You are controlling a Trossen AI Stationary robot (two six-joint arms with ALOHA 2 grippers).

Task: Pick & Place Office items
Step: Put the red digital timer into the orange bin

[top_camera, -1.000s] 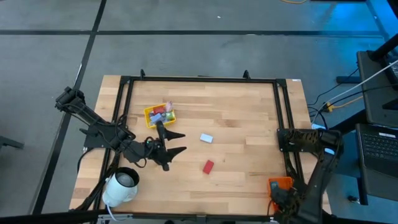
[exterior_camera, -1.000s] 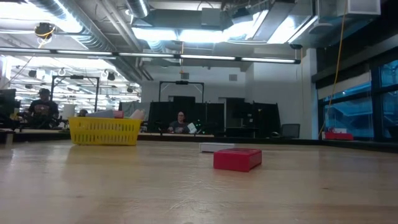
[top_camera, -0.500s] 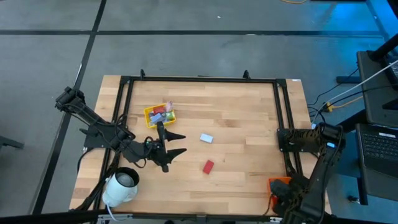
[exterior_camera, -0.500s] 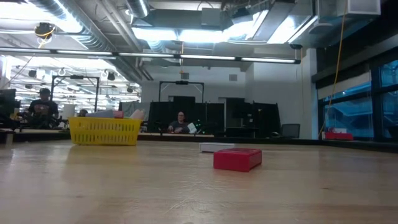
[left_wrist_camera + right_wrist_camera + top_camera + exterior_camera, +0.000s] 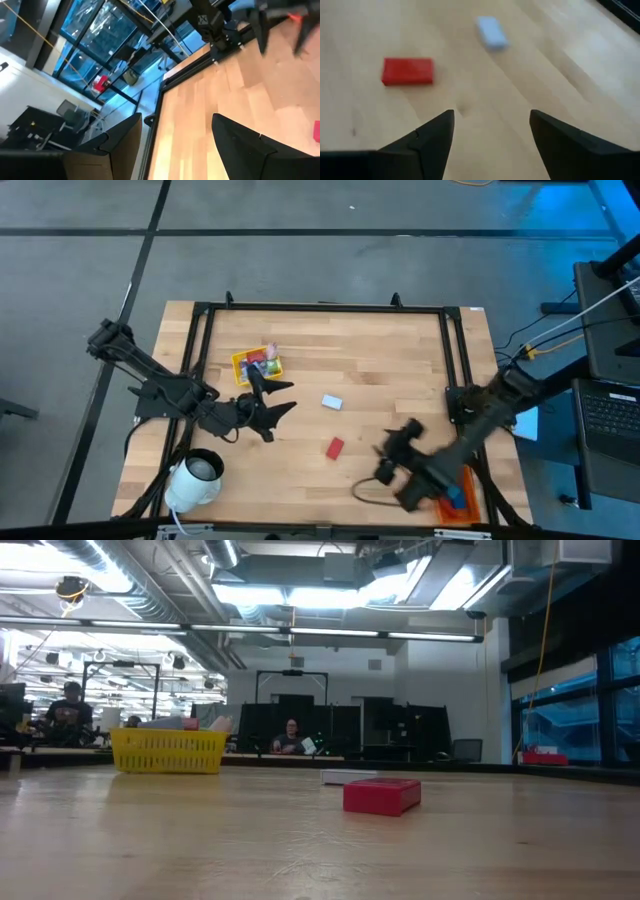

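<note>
arms: black, jointed | cables: black loops | left end effector (image 5: 274, 402): dark tapered fingers (image 5: 120, 145)

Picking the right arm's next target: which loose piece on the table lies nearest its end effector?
The red piece; the light blue piece lies farther from the right end effector, nearer the yellow tray.

no readable text, labels, brands or numbers in any view. only candidate: a white mark on the black bracket (image 5: 203, 20), top centre of left wrist view, too blurred to read.
</note>
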